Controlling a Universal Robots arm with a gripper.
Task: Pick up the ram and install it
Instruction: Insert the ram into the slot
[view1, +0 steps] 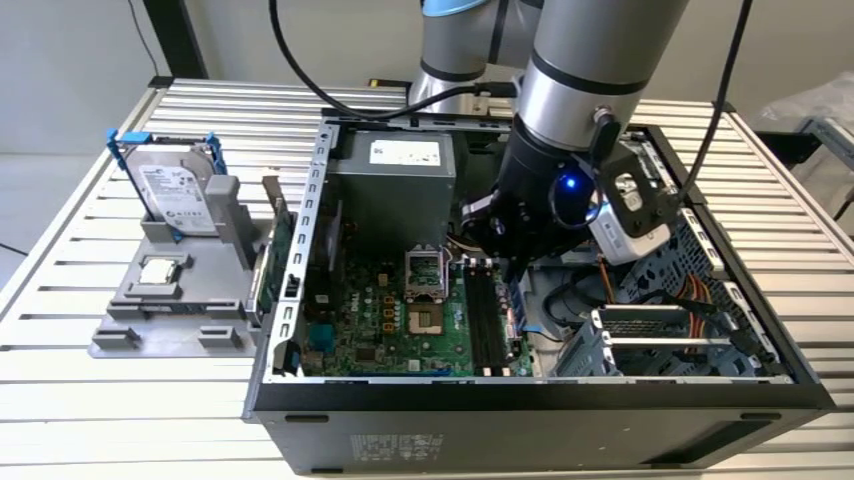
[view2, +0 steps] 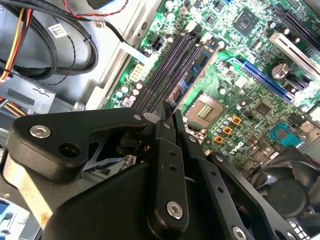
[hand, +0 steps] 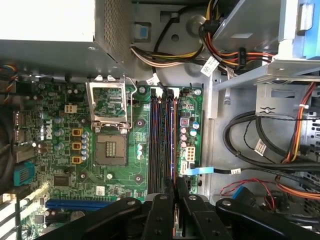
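Observation:
The ram (view2: 192, 72) is a thin greenish-blue stick with dark chips. It is held on edge above the black memory slots (view2: 165, 70) of the green motherboard (view2: 250, 75). In the first wrist view the ram (hand: 173, 145) shows edge-on as a thin line held above the slots. My gripper (view2: 167, 107) is shut on the ram's middle, with its black fingers (hand: 161, 212) close together over the stick. In the exterior view my gripper (view1: 514, 262) reaches down inside the open computer case, just above the memory slots (view1: 483, 320).
The processor socket (view1: 424, 320) lies open beside the slots. A grey power supply (view1: 394, 170) and cable bundles (hand: 260, 145) crowd the case. A drive cage (view1: 654, 330) stands at the exterior view's right. Outside, a grey holder carries a hard drive (view1: 174, 185) and a small processor chip (view1: 160, 270).

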